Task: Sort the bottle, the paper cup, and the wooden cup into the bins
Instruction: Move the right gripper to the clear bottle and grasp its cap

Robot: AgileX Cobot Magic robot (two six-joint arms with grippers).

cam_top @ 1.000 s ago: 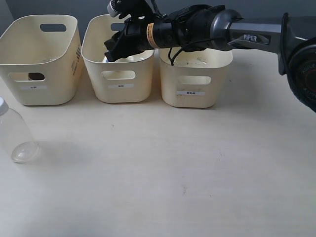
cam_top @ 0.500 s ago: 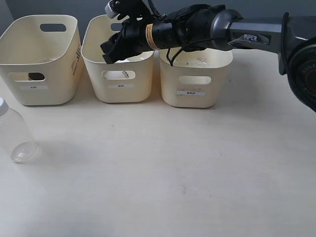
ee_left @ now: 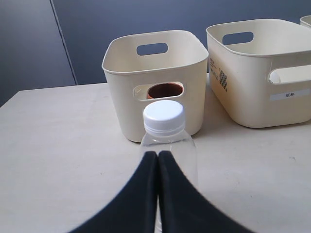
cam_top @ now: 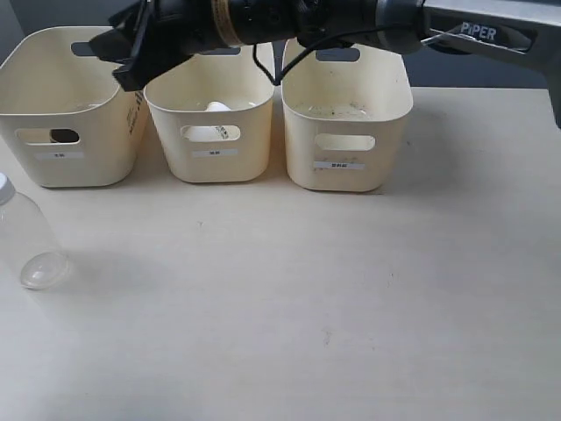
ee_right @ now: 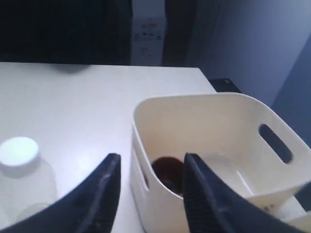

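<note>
Bottle stands upright, cap up, just before the leftmost bin, whose wall hides most of the wooden cup inside; right gripper hovers over that bin, jaws apart, empty; left gripper has its jaws pressed together

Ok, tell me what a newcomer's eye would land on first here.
The black right arm stretches across the top of the exterior view, jaws apart and empty above the left bin in a row of three. The wooden cup shows through that bin's handle hole, and the clear bottle stands alone near the left edge of the table.
</note>
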